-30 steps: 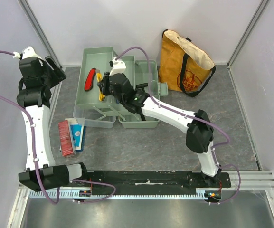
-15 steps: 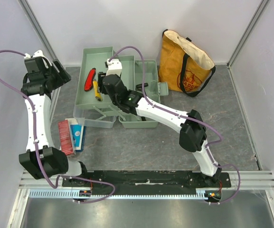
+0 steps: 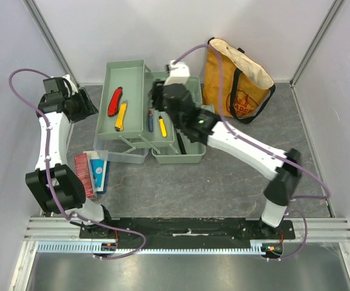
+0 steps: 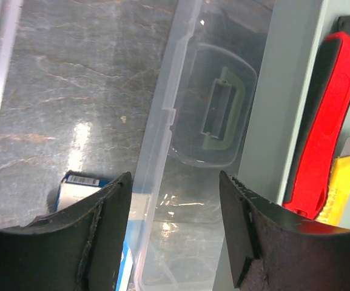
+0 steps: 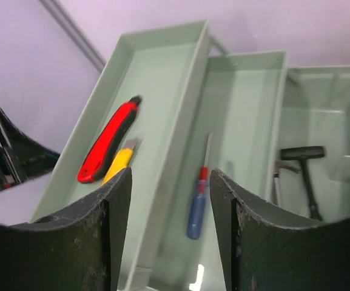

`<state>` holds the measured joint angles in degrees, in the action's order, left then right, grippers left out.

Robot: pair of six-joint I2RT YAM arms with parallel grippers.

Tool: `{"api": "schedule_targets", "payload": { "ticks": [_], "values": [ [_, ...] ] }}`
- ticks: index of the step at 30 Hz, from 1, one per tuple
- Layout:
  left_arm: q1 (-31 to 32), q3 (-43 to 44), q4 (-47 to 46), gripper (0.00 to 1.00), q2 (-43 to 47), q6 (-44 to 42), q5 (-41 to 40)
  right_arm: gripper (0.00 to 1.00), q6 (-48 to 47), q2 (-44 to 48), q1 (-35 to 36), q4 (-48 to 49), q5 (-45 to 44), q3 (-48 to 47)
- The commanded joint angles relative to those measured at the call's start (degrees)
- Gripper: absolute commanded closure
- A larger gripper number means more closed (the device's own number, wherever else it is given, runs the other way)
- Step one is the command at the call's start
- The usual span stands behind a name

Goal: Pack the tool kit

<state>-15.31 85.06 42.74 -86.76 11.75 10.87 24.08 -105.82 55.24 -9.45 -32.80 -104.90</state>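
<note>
Though the tote bag (image 3: 238,79) bears a dark printed emblem, its lettering is too small to read; the left gripper (image 4: 175,182) and right gripper (image 5: 170,176) both stand released, empty.

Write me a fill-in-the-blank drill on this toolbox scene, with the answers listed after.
1. The second knife, lying beside the red utility knife in the same tray, is coloured ____.
2. The tote bag stands to the ____ of the toolbox.
3. The right tool hovers over the trays with its jaws ____.

Missing words: yellow; right; open.
</note>
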Motion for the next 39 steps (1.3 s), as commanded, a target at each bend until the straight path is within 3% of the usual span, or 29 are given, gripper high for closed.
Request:
{"api": "schedule_targets", "payload": {
  "ticks": [1,6,15,18,22,26,28,31,39],
  "values": [
    [-0.3,0.7,-0.5,0.37,-4.8,-5.2,7.2,0.39,2.7,10.8,-5.5,-1.3,2.2,8.1],
    [-0.3,1.2,-0.3,0.43,-9.2,-6.4,9.3,0.39,6.2,19.3,-11.4,-2.1,6.7,19.6],
    [-0.2,-0.9,-3.0,0.69,-11.4,-8.8,8.7,0.40,10.8,27.9,-20.9,-4.9,16.5,35.9],
    [-0.1,-1.6,-3.5,0.68,-11.4,-9.4,8.6,0.40,12.0,29.4,-22.7,-5.0,19.2,39.2],
    [0.0,-2.4,-3.6,0.55,-11.8,-8.8,7.6,0.41,12.8,30.5,-25.2,-5.3,21.8,42.5],
    [0.7,-3.1,-3.6,0.54,-12.3,-9.1,6.7,0.41,13.1,31.5,-27.1,-6.2,22.1,45.0],
    [1.3,-2.7,-3.1,0.63,-13.1,-9.3,5.4,0.41,13.4,32.0,-28.0,-6.8,22.4,46.1],
    [1.9,-2.0,-2.1,0.98,-14.0,-8.6,4.4,0.41,14.1,32.3,-29.3,-7.7,22.4,48.1],
    [4.2,1.1,-1.3,0.98,-9.7,-7.2,0.4,0.42,15.0,29.4,-32.8,-8.0,23.4,53.3]
  ]
}}
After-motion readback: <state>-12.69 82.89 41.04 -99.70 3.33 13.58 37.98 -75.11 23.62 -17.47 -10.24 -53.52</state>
